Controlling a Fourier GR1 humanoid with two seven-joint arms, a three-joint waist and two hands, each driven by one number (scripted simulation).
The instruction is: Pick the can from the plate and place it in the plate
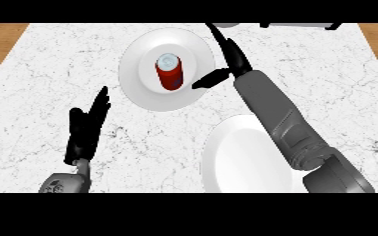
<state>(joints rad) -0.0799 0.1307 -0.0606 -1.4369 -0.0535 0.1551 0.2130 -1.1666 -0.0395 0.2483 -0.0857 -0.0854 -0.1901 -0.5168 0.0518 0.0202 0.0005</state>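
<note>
Upper centre of the frame, a red can (170,72) with a pale silver top stands upright on a round white plate (140,60); just right of it the right hand (230,55) hovers, fingers straight, thumb spread toward the can without touching; no label is readable; a second white plate (236,155) lies lower right on the white marbled counter (59,60); at lower left the left hand (85,125) rests open

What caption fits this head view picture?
Right hand open beside the red can standing on the far plate; near plate waits, left hand rests open.
</note>
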